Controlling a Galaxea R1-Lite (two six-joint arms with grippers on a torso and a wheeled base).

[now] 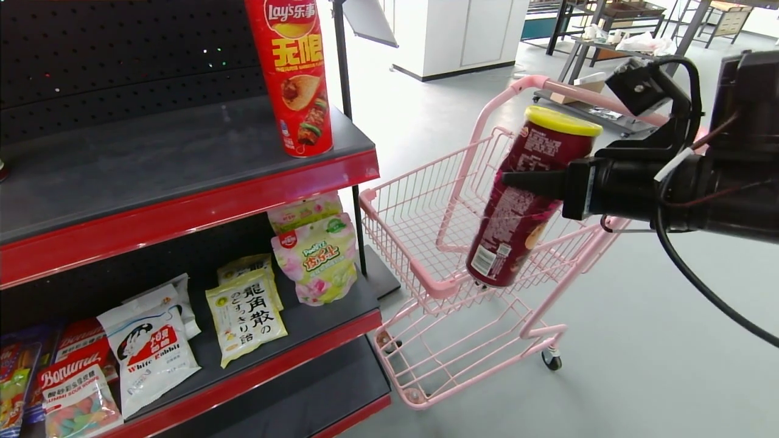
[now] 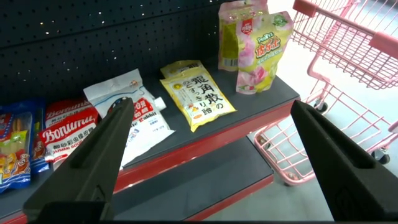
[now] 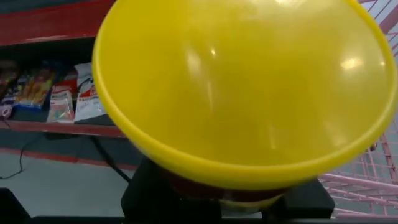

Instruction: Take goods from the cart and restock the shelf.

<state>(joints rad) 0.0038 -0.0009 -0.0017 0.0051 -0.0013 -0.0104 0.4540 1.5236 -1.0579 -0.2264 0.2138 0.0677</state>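
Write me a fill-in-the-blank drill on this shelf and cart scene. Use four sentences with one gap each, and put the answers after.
1. The right end effector is shut on a dark red can with a ____ lid.
2. The wire cart beneath that can is coloured ____.
3. The left end effector holds nothing and is ____.
4. The red can on the upper shelf is not lying down but stands ____.

Missing words: yellow; pink; open; upright
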